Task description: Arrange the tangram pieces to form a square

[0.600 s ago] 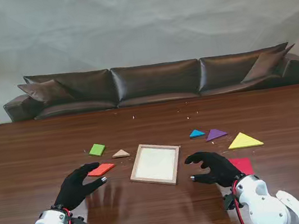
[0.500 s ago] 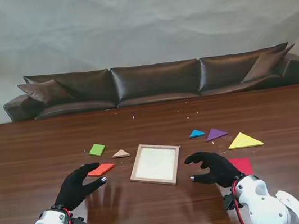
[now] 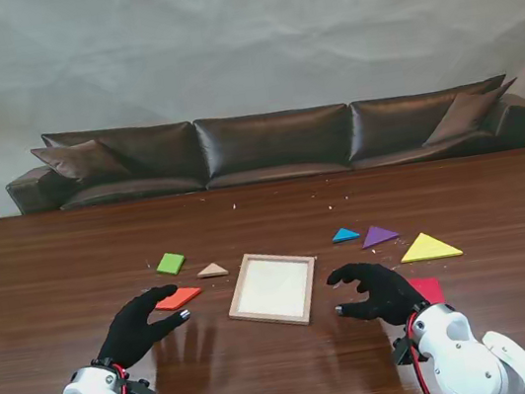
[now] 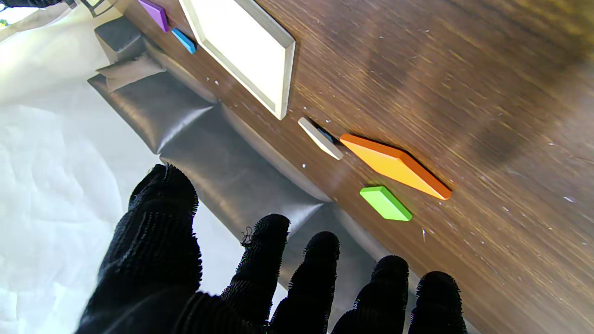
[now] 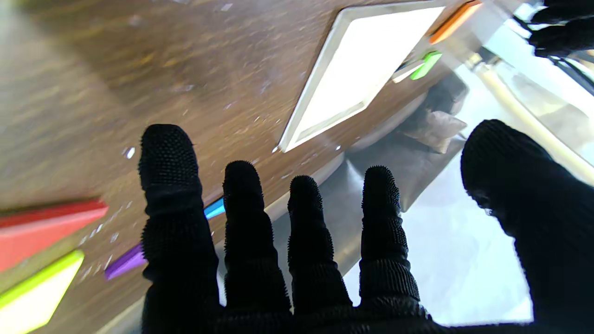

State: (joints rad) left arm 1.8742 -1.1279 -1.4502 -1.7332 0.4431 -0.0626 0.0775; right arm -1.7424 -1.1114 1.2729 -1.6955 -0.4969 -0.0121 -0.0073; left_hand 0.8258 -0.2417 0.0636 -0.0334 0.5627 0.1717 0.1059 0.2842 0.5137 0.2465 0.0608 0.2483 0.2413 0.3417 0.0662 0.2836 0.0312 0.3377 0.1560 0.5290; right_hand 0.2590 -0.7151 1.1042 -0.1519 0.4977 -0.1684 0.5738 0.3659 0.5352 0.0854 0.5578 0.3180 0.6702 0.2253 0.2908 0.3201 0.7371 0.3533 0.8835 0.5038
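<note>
Both my left hand (image 3: 140, 326) and right hand (image 3: 378, 294) wear black knit gloves with nubbed fingertips, joined at black wrist collars to glossy white rounded forearm shells, with a thin red cable along each wrist.

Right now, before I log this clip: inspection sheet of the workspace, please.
Surface: dark wood table, scattered pale specks.
Job's things: empty frame centre; orange piece, green piece, tan triangle on its left; blue triangle, purple triangle, yellow triangle, red piece on its right.
Clutter: nothing seen beyond the specks.
Hands: left hand open beside the orange piece; right hand open, partly hiding the red piece.
Cables: red wires at both wrists.
Surroundings: dark sofa, pale backdrop.
</note>
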